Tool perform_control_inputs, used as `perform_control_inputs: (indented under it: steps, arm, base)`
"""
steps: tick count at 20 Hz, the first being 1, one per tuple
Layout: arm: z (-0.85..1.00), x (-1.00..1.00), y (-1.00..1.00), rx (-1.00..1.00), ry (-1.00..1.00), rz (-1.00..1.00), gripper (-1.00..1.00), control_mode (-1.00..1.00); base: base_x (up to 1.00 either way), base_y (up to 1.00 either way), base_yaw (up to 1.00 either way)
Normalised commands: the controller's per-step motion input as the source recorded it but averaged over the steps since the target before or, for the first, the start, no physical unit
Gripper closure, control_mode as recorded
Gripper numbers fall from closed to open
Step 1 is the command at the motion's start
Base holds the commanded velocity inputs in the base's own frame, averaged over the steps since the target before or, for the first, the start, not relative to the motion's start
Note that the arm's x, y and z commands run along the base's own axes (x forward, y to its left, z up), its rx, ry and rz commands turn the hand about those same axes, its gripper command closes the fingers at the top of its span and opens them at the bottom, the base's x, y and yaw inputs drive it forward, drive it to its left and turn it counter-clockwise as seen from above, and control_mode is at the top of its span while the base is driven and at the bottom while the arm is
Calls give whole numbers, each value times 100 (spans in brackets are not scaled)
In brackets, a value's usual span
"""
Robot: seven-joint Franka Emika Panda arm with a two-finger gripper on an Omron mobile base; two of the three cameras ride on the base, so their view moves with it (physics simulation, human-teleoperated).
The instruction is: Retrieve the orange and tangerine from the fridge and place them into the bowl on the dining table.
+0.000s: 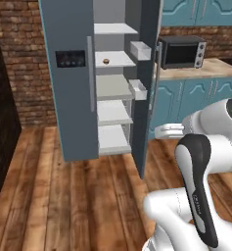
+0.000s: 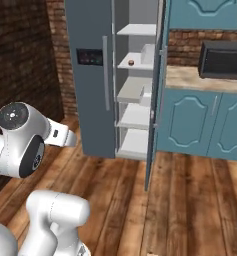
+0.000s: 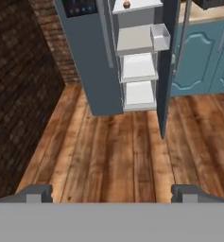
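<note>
The fridge [image 1: 68, 98] stands against the brick wall [image 1: 19, 54] with its right-hand door [image 1: 149, 88] swung open and its left door shut. The black panel [image 1: 70, 59] with blue lights sits on the closed left door. White shelves [image 1: 112, 110] are exposed inside the open compartment, and two white door bins [image 1: 139, 50] hang on the inner face of the open door.

One small fruit [image 1: 106, 61] rests on the second shelf from the top, at about 12 o'clock in the left base view. In the right base view it lies at about 12 o'clock. In the hand view it appears at the top edge. It reads as dull brownish-orange (too small to tell with certainty which fruit it is).

The jaws stand wide apart, with nothing between them; the two fingertips [image 3: 38, 193] show at 7 and 5 o'clock in the hand view, well apart from the fridge, above the wooden floor [image 3: 127, 151].

A microwave [image 1: 182, 51] sits on the counter [image 1: 196, 71] above the teal cabinets [image 1: 186, 95], just right of the open door.
</note>
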Motion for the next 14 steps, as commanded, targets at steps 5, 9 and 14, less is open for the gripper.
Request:
perform_control_inputs:
  steps: [5, 9, 14]
  arm:
    - [0, 0, 0, 0, 0, 0, -100, 100]
    - [0, 0, 0, 0, 0, 0, -100, 100]
    - [0, 0, 0, 0, 0, 0, -100, 100]
  base:
    - [100, -1, 2]
    - [95, -8, 2]
    - [69, -4, 2]
